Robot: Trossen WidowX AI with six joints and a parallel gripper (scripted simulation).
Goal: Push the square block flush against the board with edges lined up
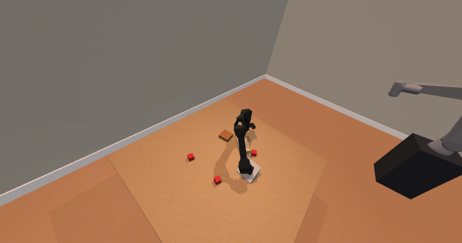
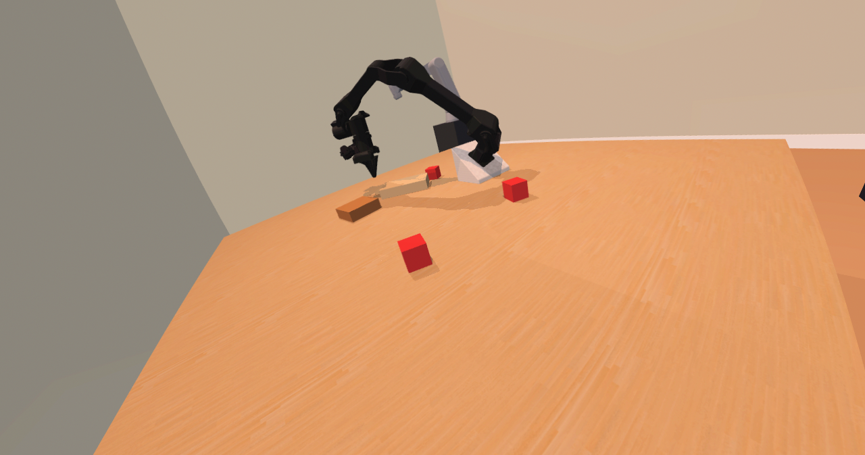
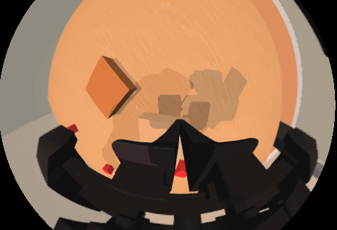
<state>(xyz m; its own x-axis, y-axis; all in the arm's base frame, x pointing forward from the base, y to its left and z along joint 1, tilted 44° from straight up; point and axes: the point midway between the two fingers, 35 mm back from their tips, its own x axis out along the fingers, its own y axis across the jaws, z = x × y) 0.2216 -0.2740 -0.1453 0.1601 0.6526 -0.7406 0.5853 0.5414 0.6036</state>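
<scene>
My fingers (image 2: 373, 174) were shut tight together, with nothing in them. In the wrist view, the square orange block (image 1: 225, 134) (image 2: 357, 209) (image 3: 109, 87) lay left of my fingertips and higher up, not touching them. The pale board (image 1: 248, 147) (image 2: 402, 186) (image 3: 158, 118) lay apart from it.

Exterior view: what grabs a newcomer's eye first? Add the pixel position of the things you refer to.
The black arm (image 1: 241, 144) (image 2: 444, 94), arched over the table from its white base, with the shut gripper (image 1: 253, 126) (image 2: 374, 176) (image 3: 179, 122) pointing down. Then three bright red cubes: one nearest the camera (image 2: 415, 253), one right of it (image 2: 515, 189), one behind the pale board (image 2: 402, 186).
</scene>
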